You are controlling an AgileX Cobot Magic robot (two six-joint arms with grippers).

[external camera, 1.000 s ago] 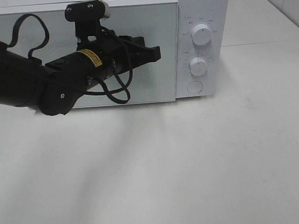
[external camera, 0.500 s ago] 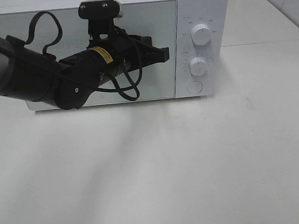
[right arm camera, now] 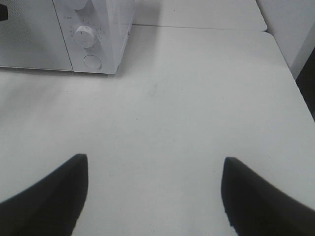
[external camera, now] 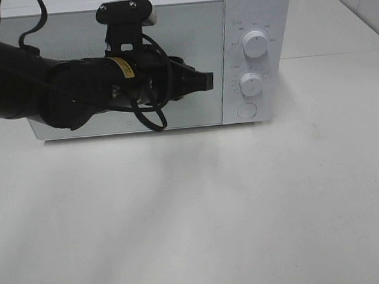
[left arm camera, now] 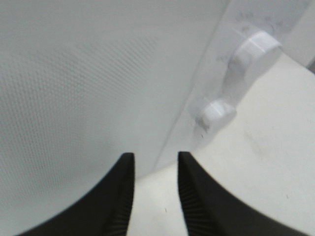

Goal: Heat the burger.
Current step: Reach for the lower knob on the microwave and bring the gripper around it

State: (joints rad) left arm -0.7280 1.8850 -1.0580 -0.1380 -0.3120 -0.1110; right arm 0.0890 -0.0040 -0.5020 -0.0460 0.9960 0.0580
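Left claw (left arm camera: 155, 157) — fingers narrowly apart, at the shut microwave (external camera: 188, 31) door. Right claw (right arm camera: 155, 160) — wide apart over the surface (right arm camera: 172, 113). Burger: we cannot place it (nowhere in view).

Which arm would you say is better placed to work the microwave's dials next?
Left, probably: the left claw sits at the microwave door beside the dials, while the right claw hangs over the table, farther away.

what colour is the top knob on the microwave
White, like the microwave; the top knob shows best in the exterior high view.
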